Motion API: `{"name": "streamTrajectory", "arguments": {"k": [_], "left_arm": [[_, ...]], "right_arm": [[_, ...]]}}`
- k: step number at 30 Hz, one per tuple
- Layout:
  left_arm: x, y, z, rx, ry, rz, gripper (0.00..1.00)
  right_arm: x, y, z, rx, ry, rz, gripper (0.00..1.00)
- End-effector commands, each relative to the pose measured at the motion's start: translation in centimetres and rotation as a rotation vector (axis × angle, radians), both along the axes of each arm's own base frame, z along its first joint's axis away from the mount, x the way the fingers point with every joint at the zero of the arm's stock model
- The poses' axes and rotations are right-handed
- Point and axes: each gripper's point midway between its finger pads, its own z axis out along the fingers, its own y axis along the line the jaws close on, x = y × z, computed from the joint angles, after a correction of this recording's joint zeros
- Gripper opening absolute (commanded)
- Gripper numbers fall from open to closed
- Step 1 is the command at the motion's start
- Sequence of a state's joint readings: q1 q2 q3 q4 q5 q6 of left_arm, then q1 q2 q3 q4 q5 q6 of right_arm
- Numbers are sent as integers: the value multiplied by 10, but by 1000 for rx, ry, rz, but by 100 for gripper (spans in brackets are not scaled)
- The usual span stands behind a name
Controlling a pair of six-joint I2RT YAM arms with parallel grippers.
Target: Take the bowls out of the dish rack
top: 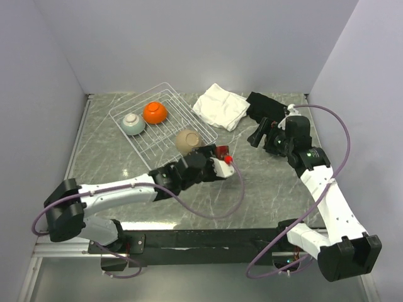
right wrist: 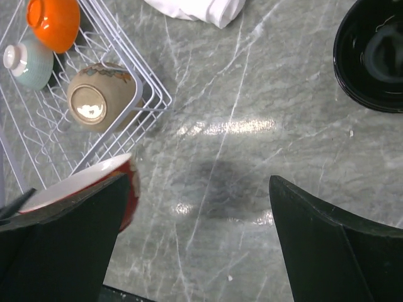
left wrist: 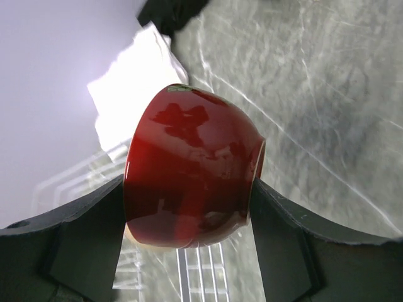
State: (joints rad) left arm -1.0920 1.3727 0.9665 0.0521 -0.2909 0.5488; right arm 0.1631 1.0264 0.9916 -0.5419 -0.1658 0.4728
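Just off the near right corner of the dish rack [top: 173, 107], the left tool [left wrist: 189, 189] is clenched on the red bowl [left wrist: 195, 145]. Its two dark fingers [left wrist: 88, 239] press the bowl's rounded outside from opposite flanks, set about as far apart as the bowl is wide. The bowl is tipped on its side, the foot ring away from the wrist camera and the rim turned to the left. A small greenish mark sits at the foot, too blurred to read. From the right wrist the bowl's cream inside shows, and it is held over the grey marbled surface [top: 271, 182] outside the rack's wires.

The right tool [right wrist: 200, 189] is released, its fingers [right wrist: 69, 245] spread wide with only bare surface between them, touching nothing.

Three bowls lie in the rack. The orange bowl [top: 155, 112] and the pale blue-green bowl [top: 133, 124] are close together toward the far side, the pale one foot up. The tan bowl [top: 187, 141] lies in the corner near the red bowl, foot ring toward the right wrist camera, with a painted pattern around it too small to make out. A dark bowl [right wrist: 371, 56] stands upright on the surface, well apart from the rack, near a folded white cloth [top: 220, 106].
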Motion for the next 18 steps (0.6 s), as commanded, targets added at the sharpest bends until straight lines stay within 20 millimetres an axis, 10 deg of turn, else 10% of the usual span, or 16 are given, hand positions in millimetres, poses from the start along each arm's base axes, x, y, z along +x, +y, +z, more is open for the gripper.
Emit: {"name": "streamTrajectory", "arguments": {"k": [1,18], "left_arm": [[4,-23,56,-142,-295,50,1],[-14,-55,2,-58,-492,-34,1]], "right_arm": [[-2,-4,15,-39,27,19,100],[-4,26,-16,-59,362,150,100]]}}
